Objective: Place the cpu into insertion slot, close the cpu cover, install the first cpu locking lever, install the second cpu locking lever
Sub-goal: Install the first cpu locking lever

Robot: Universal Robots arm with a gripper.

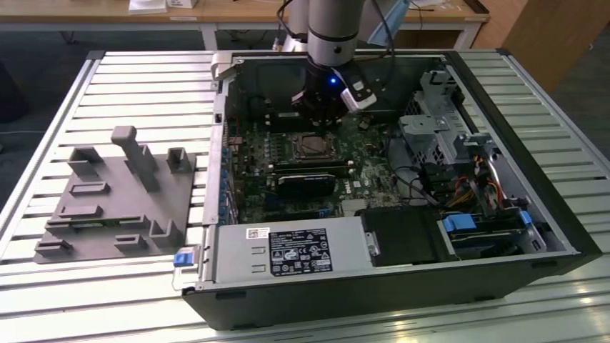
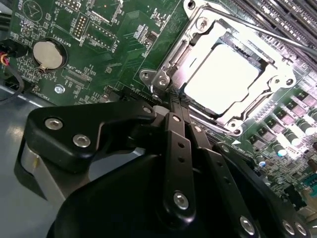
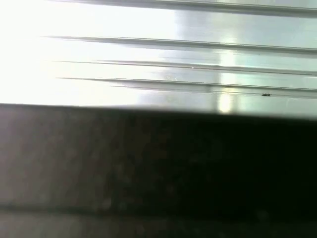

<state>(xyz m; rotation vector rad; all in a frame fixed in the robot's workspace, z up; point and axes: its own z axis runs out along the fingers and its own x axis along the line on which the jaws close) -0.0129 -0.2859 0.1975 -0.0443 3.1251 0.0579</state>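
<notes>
In the exterior view my gripper [image 1: 321,123] reaches down into the open computer case, just behind the insertion slot [image 1: 313,146] on the green motherboard [image 1: 372,186]. In the second wrist view the cpu [image 2: 225,79] lies in the slot, its bright metal top showing through the window of the cpu cover [image 2: 171,62]. The silvery cover frame lies down around it. A thin locking lever [image 2: 267,33] runs along the socket's far side. My gripper [image 2: 177,101] is shut, its black fingers pressed together with their tips at the socket's near corner. Nothing shows between them.
A grey slotted fixture [image 1: 114,193] lies on the slatted table at the exterior view's left. Inside the case are a black card [image 1: 310,182], a power supply [image 1: 276,250] and a drive cage [image 1: 448,136]. A coin battery [image 2: 48,54] sits on the board beside the gripper.
</notes>
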